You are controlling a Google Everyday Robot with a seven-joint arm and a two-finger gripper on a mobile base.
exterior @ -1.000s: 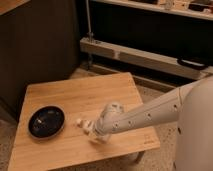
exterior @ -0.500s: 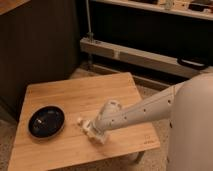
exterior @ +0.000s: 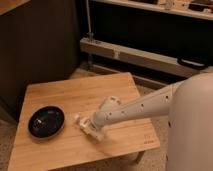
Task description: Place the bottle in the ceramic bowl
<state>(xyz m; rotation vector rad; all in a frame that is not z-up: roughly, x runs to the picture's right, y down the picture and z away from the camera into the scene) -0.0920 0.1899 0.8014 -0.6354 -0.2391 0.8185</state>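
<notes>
wooden surface (exterior: 115,90) first, ceramic bowl (exterior: 46,121) sitting on its left side, nothing in it. claw (exterior: 90,127) low over the wood just right of the bowl, right at the bottle (exterior: 79,120). gripping or not, can't tell. bottle looks light, stiff, slick plastic: take it mid-body, not by the cap.

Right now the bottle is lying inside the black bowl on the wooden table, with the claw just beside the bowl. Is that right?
Not quite. The camera view shows the bowl holding nothing. The bottle lies on the table just beside the bowl, at the claw. The rest stands: black bowl, wooden table, claw just beside the bowl.
</notes>
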